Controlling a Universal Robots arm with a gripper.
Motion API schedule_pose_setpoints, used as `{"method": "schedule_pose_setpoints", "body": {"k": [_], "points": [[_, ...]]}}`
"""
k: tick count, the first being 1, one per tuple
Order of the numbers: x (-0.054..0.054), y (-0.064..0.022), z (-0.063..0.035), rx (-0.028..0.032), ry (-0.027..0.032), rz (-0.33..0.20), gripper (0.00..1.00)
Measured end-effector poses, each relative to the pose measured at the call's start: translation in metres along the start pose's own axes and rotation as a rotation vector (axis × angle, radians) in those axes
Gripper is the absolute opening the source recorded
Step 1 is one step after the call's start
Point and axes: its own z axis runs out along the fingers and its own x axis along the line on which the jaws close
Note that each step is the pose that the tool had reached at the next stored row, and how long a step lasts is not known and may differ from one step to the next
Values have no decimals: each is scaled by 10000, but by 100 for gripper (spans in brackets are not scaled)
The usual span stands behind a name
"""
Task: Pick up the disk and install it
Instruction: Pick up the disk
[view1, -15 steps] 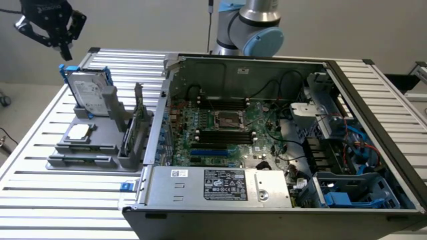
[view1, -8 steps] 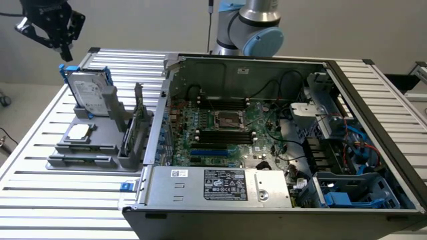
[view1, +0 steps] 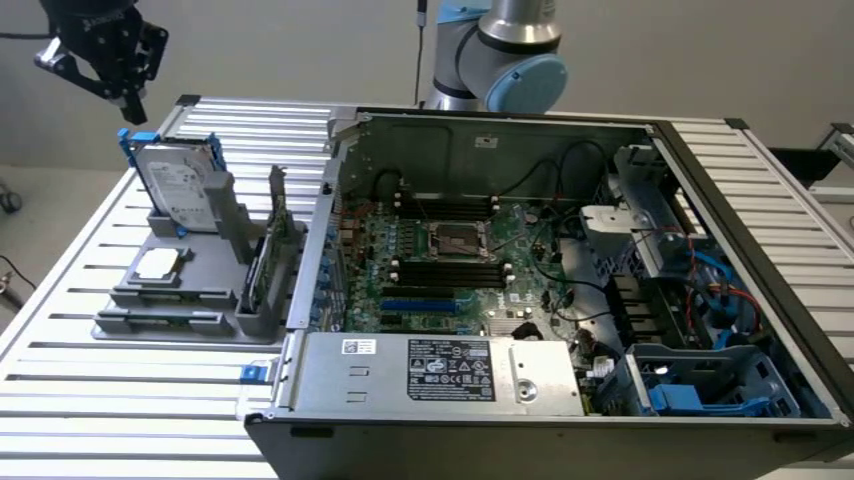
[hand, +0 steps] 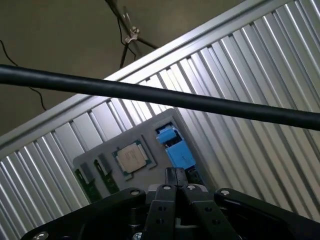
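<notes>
The disk (view1: 183, 183), a silver-grey drive in a blue carrier, stands on edge in a grey holder (view1: 174, 290) at the exterior view's left. My black gripper (view1: 132, 110) hangs in the air just above the disk's upper end, apart from it, with its fingers shut and nothing between them. In the wrist view the shut fingertips (hand: 176, 174) point down at the blue carrier of the disk (hand: 175, 148).
A square chip (hand: 131, 159) and upright cards (view1: 278, 250) share the holder. The open computer case (view1: 534, 270) fills the middle and right, with a power-supply box (view1: 441, 370) at its front and a blue-fitted bay (view1: 707, 385). A black cable (hand: 160, 97) crosses the wrist view. Slatted metal table (view1: 134, 400).
</notes>
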Motion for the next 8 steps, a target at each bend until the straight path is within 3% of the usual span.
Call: {"method": "schedule_pose_setpoints", "body": {"k": [8], "points": [[-1,-1,17,-29,-107,-1006,11]]}}
